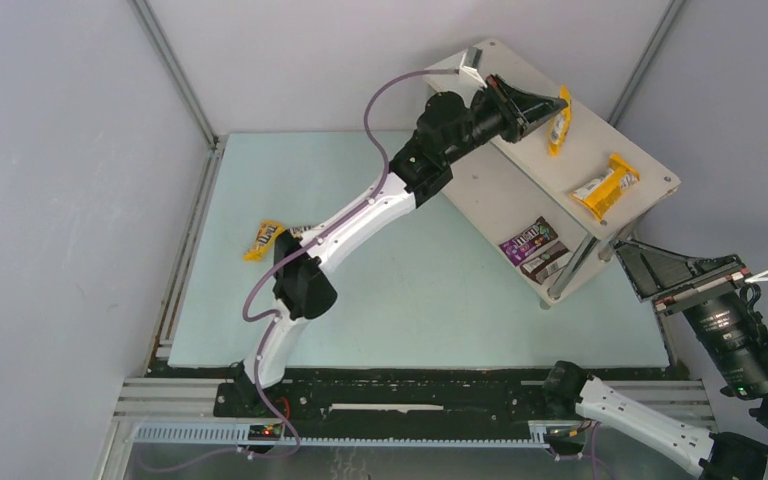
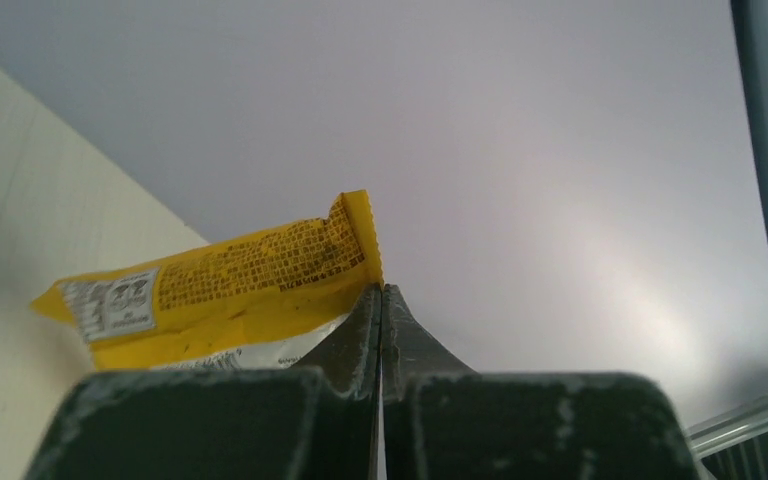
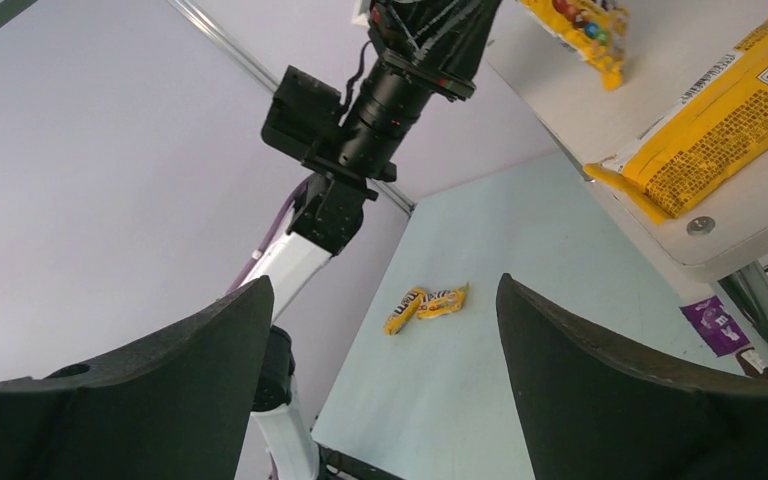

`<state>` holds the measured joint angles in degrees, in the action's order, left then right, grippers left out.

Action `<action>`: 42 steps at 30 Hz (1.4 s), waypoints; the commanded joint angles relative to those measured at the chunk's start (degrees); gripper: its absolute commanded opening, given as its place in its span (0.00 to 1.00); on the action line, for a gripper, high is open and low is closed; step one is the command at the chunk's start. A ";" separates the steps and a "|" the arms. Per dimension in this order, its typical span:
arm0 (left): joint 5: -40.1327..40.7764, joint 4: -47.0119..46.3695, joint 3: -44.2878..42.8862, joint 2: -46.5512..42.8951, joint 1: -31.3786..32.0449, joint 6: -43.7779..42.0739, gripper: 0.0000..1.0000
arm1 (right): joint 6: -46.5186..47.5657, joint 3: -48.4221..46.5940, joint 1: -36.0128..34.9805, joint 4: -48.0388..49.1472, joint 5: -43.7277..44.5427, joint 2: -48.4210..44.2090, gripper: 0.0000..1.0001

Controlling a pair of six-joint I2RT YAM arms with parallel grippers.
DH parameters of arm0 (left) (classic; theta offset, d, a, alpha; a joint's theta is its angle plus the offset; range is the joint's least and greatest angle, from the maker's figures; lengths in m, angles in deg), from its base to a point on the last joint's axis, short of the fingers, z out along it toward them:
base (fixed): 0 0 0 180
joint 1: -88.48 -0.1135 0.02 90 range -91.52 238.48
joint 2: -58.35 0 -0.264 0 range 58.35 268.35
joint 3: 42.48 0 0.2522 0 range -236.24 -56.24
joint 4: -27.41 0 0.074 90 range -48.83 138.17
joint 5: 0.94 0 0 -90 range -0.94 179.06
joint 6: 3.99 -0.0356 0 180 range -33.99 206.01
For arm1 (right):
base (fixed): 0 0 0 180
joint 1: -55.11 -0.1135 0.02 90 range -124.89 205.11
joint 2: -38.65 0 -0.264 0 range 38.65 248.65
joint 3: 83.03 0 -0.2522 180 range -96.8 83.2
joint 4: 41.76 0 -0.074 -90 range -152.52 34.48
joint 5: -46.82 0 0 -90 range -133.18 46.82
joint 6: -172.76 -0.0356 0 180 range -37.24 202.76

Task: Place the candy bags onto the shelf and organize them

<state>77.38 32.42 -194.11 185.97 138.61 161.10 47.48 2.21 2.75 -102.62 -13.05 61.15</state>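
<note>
Matte white shelf [image 1: 520,185], glossy yellow packet [image 1: 606,187]

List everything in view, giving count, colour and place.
held yellow bag: one, yellow, over the top board, pinched at its end
flat yellow bag: one, yellow, lying on the top board
purple bag: one, purple, lower board
dark brown bag: one, dark brown, lower board, beside the purple one
table yellow bags: two, yellow, close together on the table, left of the shelf
shelf: one, white with silver legs, far right
table: one, pale green
left gripper: shut on the held yellow bag
right gripper: open, empty
</note>
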 commanded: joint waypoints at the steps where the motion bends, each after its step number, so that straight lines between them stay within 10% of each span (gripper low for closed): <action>1: -1.46 -7.05 6.39 -5.33 0.65 0.55 0.00 | -1.20 -1.20 0.33 0.16 0.06 1.56 0.91; 18: 1.34 -13.66 34.37 -19.28 3.02 0.11 0.00 | -2.62 -0.52 1.54 -0.84 -1.72 1.10 0.90; 42: 18.57 -14.10 36.45 -16.32 9.00 14.91 0.00 | -3.29 -0.48 3.93 -2.56 -2.97 -0.99 0.90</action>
<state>94.73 20.09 -154.09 169.38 146.76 173.08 44.90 2.04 6.25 -104.58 -15.48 60.74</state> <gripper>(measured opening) 0.004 0.898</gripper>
